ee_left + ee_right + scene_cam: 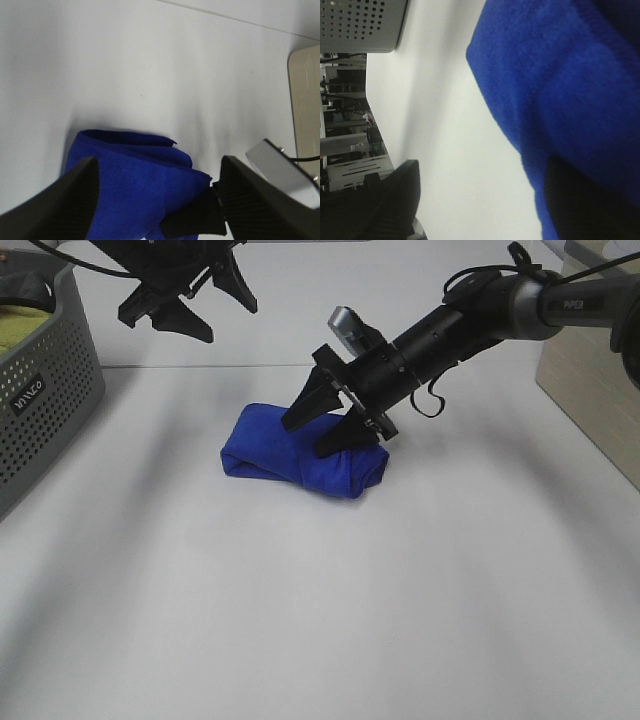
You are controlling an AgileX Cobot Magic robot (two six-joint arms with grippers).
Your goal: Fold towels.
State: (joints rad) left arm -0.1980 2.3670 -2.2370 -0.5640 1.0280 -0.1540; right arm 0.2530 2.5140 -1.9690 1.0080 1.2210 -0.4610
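Note:
The royal-blue towel (265, 452) lies bunched in a thick folded bundle at the middle of the white table (320, 620). My right gripper (308, 437) reaches down from the right onto the bundle's top right part, jaws open. In the right wrist view one finger (585, 200) sits over the towel (560, 90) and the other finger (390, 205) over bare table. My left gripper (228, 322) hangs open and empty high above the table's back left. Its wrist view looks down on the towel (125, 175) between its fingers (65, 200).
A grey perforated basket (50, 380) stands at the left edge with a yellow-green cloth (22, 325) inside. A beige box (595, 390) stands at the right edge. Bare white tabletop lies in front of the towel.

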